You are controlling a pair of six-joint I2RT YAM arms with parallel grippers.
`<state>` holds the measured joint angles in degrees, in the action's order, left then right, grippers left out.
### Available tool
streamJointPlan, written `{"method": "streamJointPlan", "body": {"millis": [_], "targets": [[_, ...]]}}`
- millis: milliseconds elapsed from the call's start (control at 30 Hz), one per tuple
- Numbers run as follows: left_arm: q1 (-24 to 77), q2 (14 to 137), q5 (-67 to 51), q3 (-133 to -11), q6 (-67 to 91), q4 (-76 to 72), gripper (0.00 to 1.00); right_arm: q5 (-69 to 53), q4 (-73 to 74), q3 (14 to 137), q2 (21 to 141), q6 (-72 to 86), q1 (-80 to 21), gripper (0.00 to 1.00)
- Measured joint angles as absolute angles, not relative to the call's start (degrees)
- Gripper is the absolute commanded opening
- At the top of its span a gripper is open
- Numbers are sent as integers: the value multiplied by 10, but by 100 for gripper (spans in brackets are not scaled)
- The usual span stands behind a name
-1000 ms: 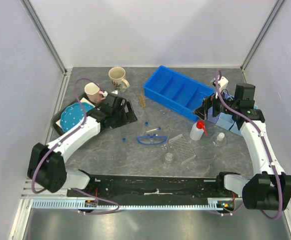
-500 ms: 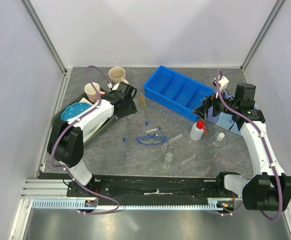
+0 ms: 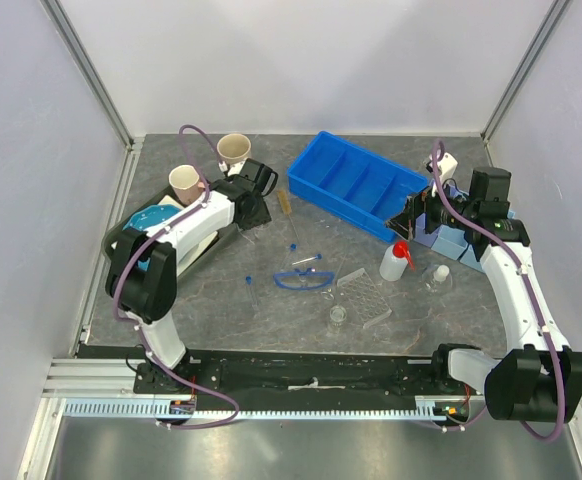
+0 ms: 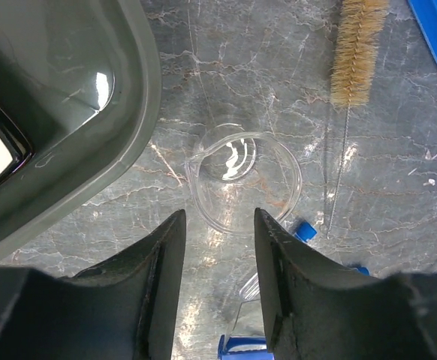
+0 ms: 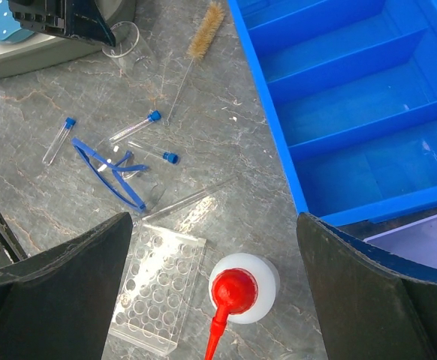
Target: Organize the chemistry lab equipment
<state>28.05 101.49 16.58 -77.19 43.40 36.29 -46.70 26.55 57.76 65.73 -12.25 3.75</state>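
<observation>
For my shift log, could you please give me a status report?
Left end effector open, over small clear beaker. Right end effector open, holding nothing. Grey tray rim close beside beaker.

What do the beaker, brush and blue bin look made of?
Beaker: clear and glossy, glass or clear plastic; the table shows through and the rim glints. Brush: tan bristles on a thin, wire-like stem. Blue bin: probably moulded plastic; even colour, soft sheen.
</observation>
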Motion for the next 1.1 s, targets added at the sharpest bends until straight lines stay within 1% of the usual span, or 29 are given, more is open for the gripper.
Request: {"method": "streamJointPlan", "body": {"millis": [67, 333, 433, 467, 533, 567, 700, 867, 967, 1100], "targets": [[280, 1020, 166, -773, 433, 363, 40, -467, 265, 578, 657, -122, 37, 98], [278, 1039, 165, -780, 423, 368, 35, -467, 262, 576, 657, -122, 37, 98], [277, 1045, 165, -781, 420, 368, 29, -467, 262, 576, 657, -122, 37, 98], [277, 1046, 165, -781, 419, 368, 23, -467, 262, 576, 657, -122, 37, 98], [277, 1048, 165, -781, 417, 368, 19, -467, 262, 576, 657, -122, 37, 98], [276, 1049, 165, -781, 415, 368, 13, -467, 262, 576, 657, -122, 37, 98], [274, 1053, 162, -781, 410, 367, 3, -467, 262, 576, 657, -122, 37, 98], [274, 1047, 147, -777, 407, 354, 2, -470, 263, 576, 657, -122, 37, 98], [275, 1023, 131, -755, 397, 345, 2, -467, 283, 587, 663, -127, 23, 98], [292, 959, 103, -719, 386, 334, 2, -449, 340, 651, 703, -147, -40, 98]]}}
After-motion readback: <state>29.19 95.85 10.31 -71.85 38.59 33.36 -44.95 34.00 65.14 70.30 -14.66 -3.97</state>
